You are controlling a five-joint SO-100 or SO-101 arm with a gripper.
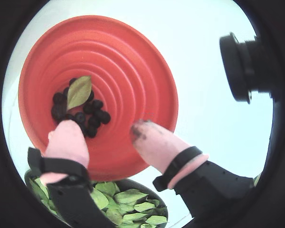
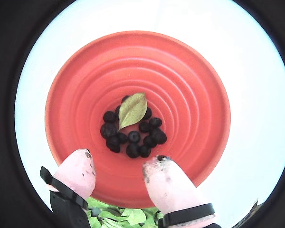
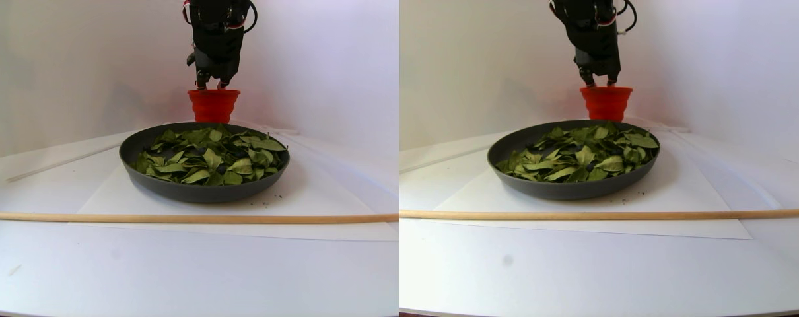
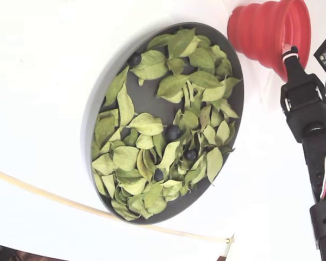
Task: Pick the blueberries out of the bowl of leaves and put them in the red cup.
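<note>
- Pink fingertips point(image 2: 80, 171) of my gripper point(image 2: 119, 164) hover spread and empty over the cup point(image 2: 190, 85).
- Next I'd swing to the bowl point(image 4: 93, 117), pinching a berry point(image 4: 173, 132) clear of leaves point(image 4: 146, 124).

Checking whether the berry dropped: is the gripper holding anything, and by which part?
Nothing is held: the gripper is open and empty above the red cup.

Matte ribbed red cup point(image 2: 190, 90), dry leaves point(image 4: 146, 124), smooth dark bowl point(image 4: 92, 117).
</note>
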